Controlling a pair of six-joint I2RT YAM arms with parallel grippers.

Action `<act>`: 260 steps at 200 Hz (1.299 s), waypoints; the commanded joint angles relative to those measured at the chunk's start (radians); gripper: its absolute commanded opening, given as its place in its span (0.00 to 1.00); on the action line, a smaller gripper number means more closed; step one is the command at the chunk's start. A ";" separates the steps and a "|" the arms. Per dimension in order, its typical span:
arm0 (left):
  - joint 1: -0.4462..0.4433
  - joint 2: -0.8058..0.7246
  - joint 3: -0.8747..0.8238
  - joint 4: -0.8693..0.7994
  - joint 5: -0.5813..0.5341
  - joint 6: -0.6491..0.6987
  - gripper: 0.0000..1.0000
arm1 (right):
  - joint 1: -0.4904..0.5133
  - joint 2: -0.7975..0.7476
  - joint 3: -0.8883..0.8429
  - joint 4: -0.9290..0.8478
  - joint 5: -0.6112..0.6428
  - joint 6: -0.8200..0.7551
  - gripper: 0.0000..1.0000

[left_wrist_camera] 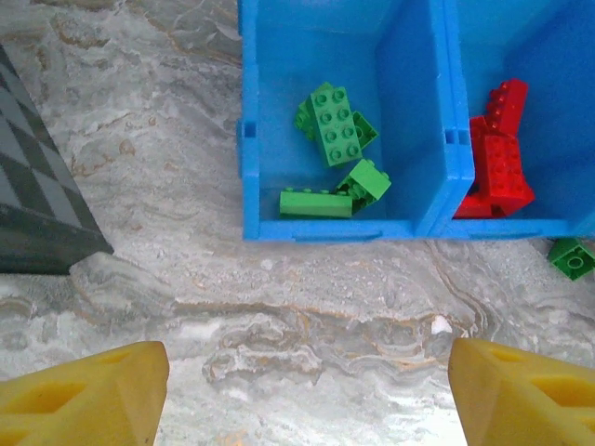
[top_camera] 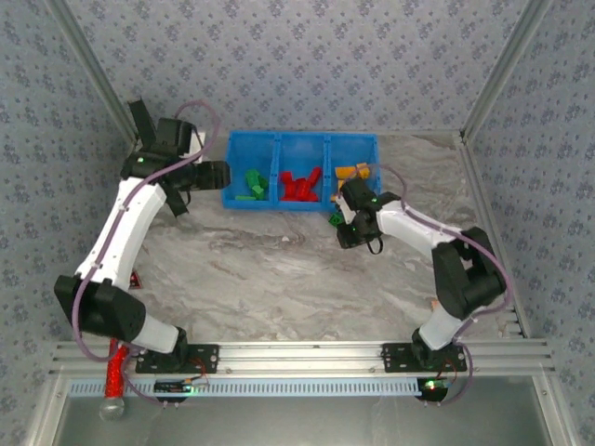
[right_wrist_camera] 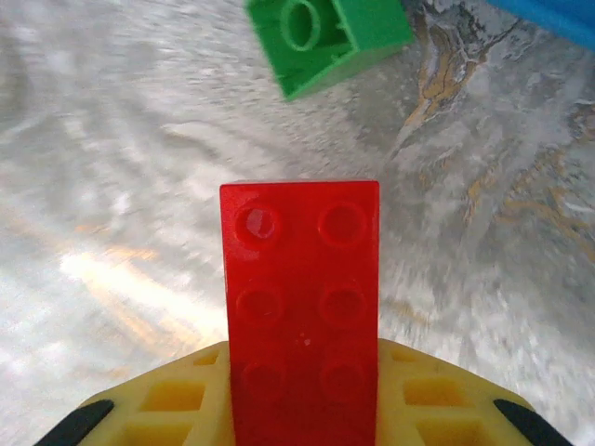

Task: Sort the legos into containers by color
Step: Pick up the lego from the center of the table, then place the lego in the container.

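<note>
Red brick clamped in right gripper, long axis pointed out of jaws — red compartment of tray seen ahead-left, near. Left gripper spread wide, nothing held.

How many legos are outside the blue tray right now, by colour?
Green lego, loose on the table: 1
Red lego, held in the right fingers: 1
Total: 2

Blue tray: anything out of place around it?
One green lego lies loose on the table just outside the near wall of the tray, unsorted. Greens and reds inside sit sorted. The right gripper holds a red lego.
</note>
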 commanded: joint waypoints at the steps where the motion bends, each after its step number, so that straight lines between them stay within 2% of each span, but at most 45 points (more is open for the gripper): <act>1: 0.015 -0.057 -0.042 0.011 0.025 0.029 0.79 | 0.009 -0.067 0.144 -0.114 -0.004 0.024 0.21; 42: 0.022 -0.119 -0.117 0.015 0.047 0.020 0.80 | 0.031 0.028 0.407 -0.148 0.023 -0.028 0.21; 120: 0.021 -0.216 -0.253 0.014 0.128 -0.056 0.80 | 0.073 0.461 0.881 -0.174 0.089 -0.157 0.23; 188: -0.024 -0.291 -0.335 -0.036 0.099 -0.164 0.80 | 0.063 0.785 1.233 -0.241 0.076 -0.195 0.29; 208: -0.058 -0.309 -0.352 -0.035 0.081 -0.191 0.81 | 0.058 0.826 1.269 -0.244 0.085 -0.204 0.33; 260: -0.126 -0.309 -0.370 -0.063 0.028 -0.232 0.84 | 0.042 0.844 1.238 -0.221 0.066 -0.200 0.41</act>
